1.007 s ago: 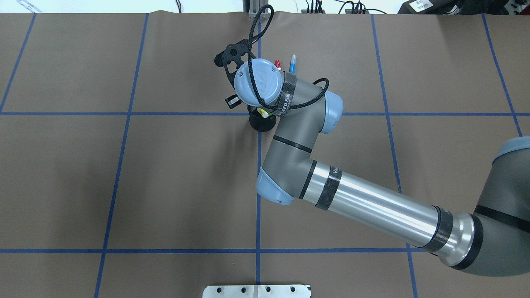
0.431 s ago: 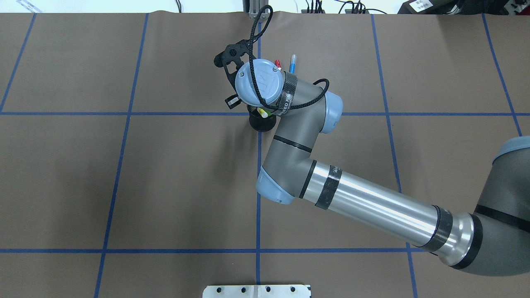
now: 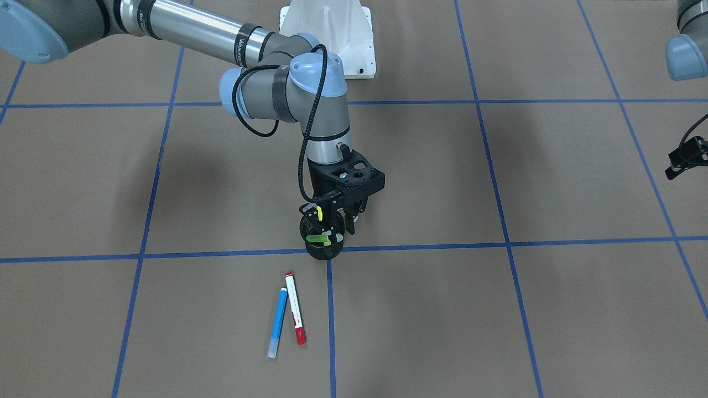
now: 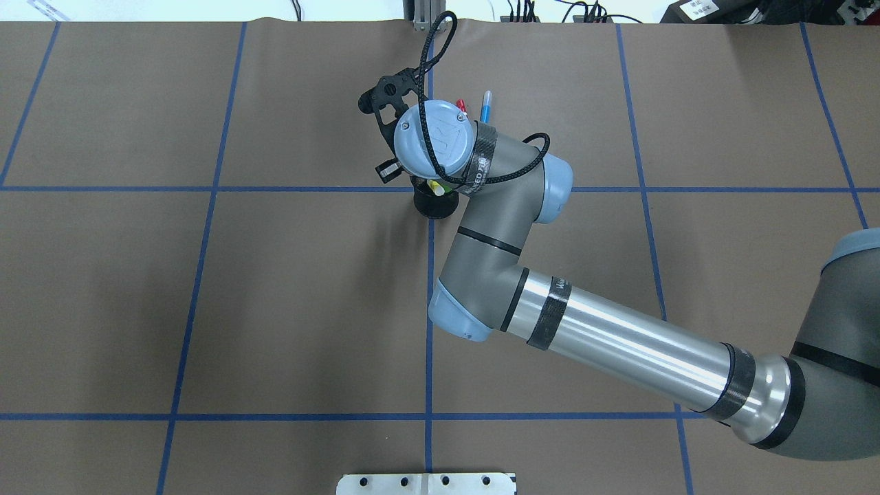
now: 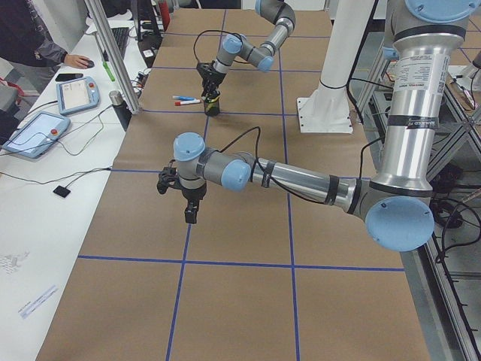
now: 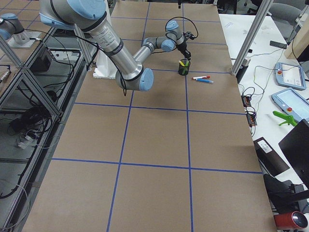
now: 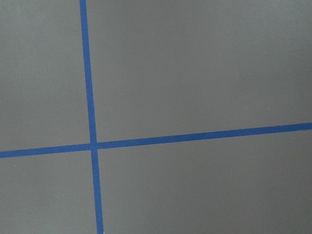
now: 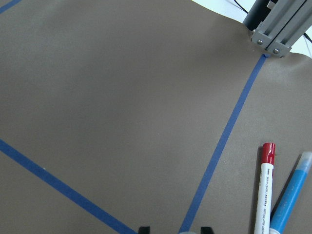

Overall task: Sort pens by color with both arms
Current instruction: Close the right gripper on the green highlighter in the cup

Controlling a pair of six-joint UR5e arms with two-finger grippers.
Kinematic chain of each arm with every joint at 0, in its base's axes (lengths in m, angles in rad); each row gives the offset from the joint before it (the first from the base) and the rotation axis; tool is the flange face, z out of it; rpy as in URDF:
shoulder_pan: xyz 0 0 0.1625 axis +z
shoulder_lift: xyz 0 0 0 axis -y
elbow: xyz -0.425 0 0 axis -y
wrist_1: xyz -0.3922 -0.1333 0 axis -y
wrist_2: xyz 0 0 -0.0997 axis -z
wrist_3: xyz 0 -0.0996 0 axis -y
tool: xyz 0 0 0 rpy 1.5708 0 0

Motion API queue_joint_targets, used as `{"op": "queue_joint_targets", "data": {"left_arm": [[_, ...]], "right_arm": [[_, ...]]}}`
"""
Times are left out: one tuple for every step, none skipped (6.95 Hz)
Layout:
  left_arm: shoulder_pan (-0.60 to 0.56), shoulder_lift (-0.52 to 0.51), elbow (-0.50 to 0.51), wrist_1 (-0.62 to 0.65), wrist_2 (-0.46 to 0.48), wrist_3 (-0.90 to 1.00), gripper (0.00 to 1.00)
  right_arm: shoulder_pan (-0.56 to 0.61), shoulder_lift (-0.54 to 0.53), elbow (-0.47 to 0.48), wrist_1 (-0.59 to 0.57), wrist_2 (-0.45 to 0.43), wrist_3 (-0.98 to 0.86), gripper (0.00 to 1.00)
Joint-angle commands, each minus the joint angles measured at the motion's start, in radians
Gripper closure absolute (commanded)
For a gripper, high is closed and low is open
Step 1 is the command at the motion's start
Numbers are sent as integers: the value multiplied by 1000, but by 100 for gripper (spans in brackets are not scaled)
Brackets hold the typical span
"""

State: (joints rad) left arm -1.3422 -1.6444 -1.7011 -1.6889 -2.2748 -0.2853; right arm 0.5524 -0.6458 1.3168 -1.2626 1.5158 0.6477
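My right gripper (image 3: pixel 343 221) hangs over the black mesh cup (image 3: pixel 324 251) near the table's middle. In the right wrist view its fingertips (image 8: pixel 144 229) stand apart, so it is open, with a pale rounded tip at the frame's bottom edge between them. A yellow pen (image 3: pixel 319 213) and a fluorescent green pen (image 3: pixel 319 239) stick out of the cup. The blue pen (image 3: pixel 277 322) and the white pen with red ends (image 3: pixel 295 308) lie side by side on the paper beyond the cup. My left gripper (image 5: pixel 190 210) hovers over bare paper far off; I cannot tell its state.
The white pedestal base (image 3: pixel 332 33) stands behind the cup. An aluminium post (image 8: pixel 273 29) rises at the table's far edge near the two lying pens. Blue tape lines (image 7: pixel 90 97) grid the brown paper. A person (image 5: pixel 30 37) sits at a side desk with tablets.
The right wrist has barely moved above the cup. The pens in the cup and on the table have not moved.
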Motion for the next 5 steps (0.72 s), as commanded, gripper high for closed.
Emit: {"op": "queue_joint_targets", "data": {"left_arm": [[0,0,0,0,0,0,0],[0,0,-2,0,1,0,0],[0,0,-2,0,1,0,0],[0,0,-2,0,0,0,0],[0,0,-2,0,0,0,0]], "right_arm": [[0,-6,4,-1,1,1,54],[0,-12,6,0,1,1,54],[1,-21,19,-1,1,0,54],[6,-21,21,0,3,-5,57],[9,-21,21,0,3,-5,61]]}}
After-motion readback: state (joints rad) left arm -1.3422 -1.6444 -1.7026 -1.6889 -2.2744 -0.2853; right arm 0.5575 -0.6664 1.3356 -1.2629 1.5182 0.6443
